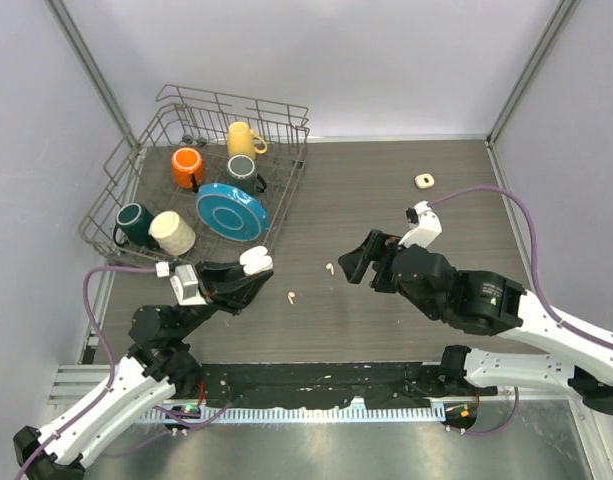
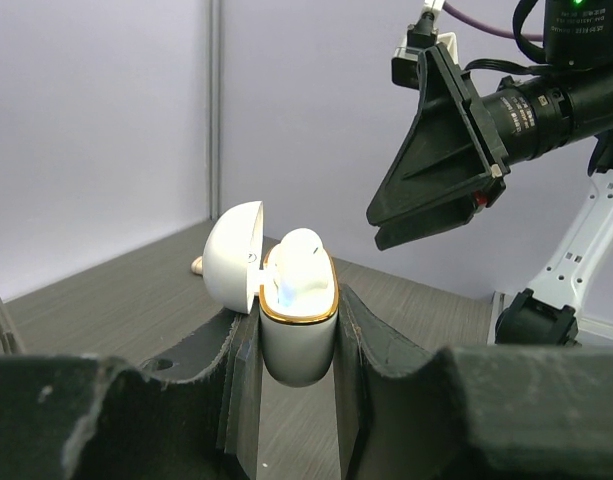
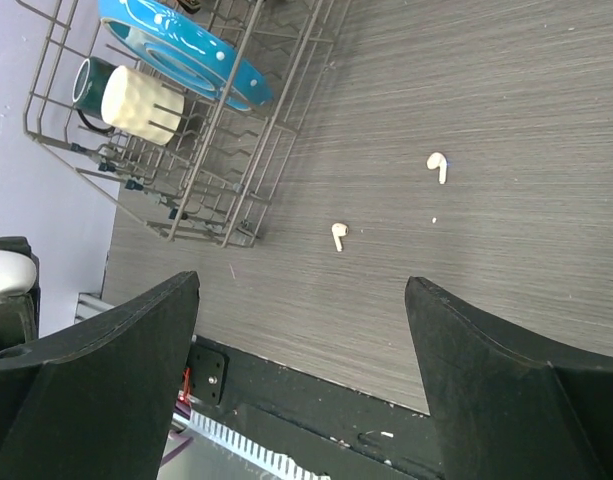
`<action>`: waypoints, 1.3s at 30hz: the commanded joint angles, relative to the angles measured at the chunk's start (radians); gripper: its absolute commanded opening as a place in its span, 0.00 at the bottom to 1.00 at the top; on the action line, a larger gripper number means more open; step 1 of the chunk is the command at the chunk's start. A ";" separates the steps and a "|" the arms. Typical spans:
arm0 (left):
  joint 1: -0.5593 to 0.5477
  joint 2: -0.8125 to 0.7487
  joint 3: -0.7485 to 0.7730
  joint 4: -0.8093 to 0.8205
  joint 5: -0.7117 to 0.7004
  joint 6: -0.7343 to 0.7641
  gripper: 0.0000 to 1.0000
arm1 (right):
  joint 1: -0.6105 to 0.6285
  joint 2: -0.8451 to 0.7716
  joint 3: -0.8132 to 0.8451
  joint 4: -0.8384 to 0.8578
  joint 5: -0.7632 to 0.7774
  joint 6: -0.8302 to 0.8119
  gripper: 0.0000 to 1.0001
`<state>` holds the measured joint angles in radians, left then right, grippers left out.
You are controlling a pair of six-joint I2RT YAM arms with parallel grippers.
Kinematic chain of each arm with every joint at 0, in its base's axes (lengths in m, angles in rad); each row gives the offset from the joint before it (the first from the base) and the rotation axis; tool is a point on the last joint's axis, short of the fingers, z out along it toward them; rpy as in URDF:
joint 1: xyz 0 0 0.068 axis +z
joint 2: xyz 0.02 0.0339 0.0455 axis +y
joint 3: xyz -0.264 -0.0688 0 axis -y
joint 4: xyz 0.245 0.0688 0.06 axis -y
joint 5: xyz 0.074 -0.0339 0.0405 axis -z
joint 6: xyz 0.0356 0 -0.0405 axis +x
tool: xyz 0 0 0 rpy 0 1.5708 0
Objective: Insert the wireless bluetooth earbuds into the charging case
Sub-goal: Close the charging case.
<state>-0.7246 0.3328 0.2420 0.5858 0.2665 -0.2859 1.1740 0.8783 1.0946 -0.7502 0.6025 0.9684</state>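
Charging case (image 2: 291, 335), white with a gold rim round its mouth, is clamped upright between the fingers of the left gripper (image 1: 248, 274), which holds it clear of the worktop (image 1: 386, 200), just off the near right corner of the dish rack (image 1: 286, 150). Its lid stands hinged open, to the left in the left wrist view. Something white and rounded shows in the mouth, with a faint bluish glow beside it. Whether this is an earbud pushed home or only the inside of the case I cannot tell

The right gripper (image 1: 349, 266) hangs above the worktop to the right of the case and apart from it. Its fingers are spread wide with nothing between them. In the left wrist view it sits higher than the case and to the right, its dark tips pointing down and left

Two loose earbuds lie flat on the worktop, well apart from each other. The near earbud (image 3: 338, 236) lies close to the front edge, between the two grippers. The far earbud (image 3: 438, 165) lies farther in, just beside the right gripper's tips in the top view. Neither is touched by a gripper

A small pale square thing (image 1: 423, 181) lies alone towards the far right of the worktop, too small to tell what it is. The dish rack holds a blue plate (image 1: 231, 210) leaning on edge, a yellow mug (image 1: 244, 138), an orange mug (image 1: 187, 165), a grey mug (image 1: 242, 170), a dark green mug (image 1: 134, 222) and a cream mug (image 1: 172, 232)
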 commanded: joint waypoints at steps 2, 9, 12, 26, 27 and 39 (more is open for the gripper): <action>0.001 -0.006 0.025 -0.003 0.023 -0.002 0.00 | -0.002 0.022 0.045 -0.015 -0.012 -0.031 0.90; 0.001 0.046 0.068 -0.026 0.097 0.034 0.00 | -0.036 0.163 0.165 -0.014 -0.004 -0.192 0.90; -0.001 0.097 0.088 -0.018 0.135 0.048 0.00 | -0.077 0.221 0.232 0.026 -0.026 -0.266 0.90; -0.001 0.331 0.148 0.109 0.218 0.076 0.00 | -0.229 0.402 0.387 0.167 -0.461 -0.376 0.90; -0.001 0.340 0.154 0.111 0.224 0.076 0.00 | -0.232 0.406 0.384 0.175 -0.471 -0.378 0.90; -0.001 0.408 0.161 0.152 0.226 0.076 0.00 | -0.246 0.409 0.282 0.189 -0.543 -0.398 0.90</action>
<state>-0.7246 0.7345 0.3599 0.6567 0.4820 -0.2264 0.9337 1.3205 1.4113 -0.5987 0.1066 0.5930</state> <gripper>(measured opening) 0.316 0.903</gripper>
